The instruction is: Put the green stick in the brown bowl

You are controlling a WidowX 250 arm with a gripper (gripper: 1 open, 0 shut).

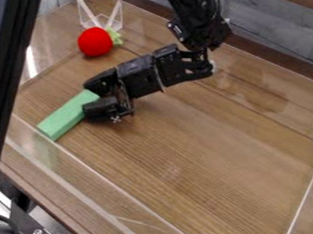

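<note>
1. Counter (225, 143): a wood-grain surface with a clear raised rim along its edges; a dark upright post stood at the far left of the view.
2. Green stick (66, 116): a flat, light green block that lay on the counter toward the near left, running diagonally from its near-left end up to its far-right end. That far-right end sat at the gripper's tip; the rest of the stick was in plain sight and rested flat on the wood.
3. Gripper (109, 105): black, at the end of a black arm that slanted down from the far centre toward the left. Its fingers were at the far-right end of the green stick, apparently closed on it, though the fingertips were too dark to tell the hold for certain.
4. Red ball (94, 42): round, with pale leaves (112, 20) standing up behind it, located on the counter at the far left, well apart from the stick and gripper.
</note>
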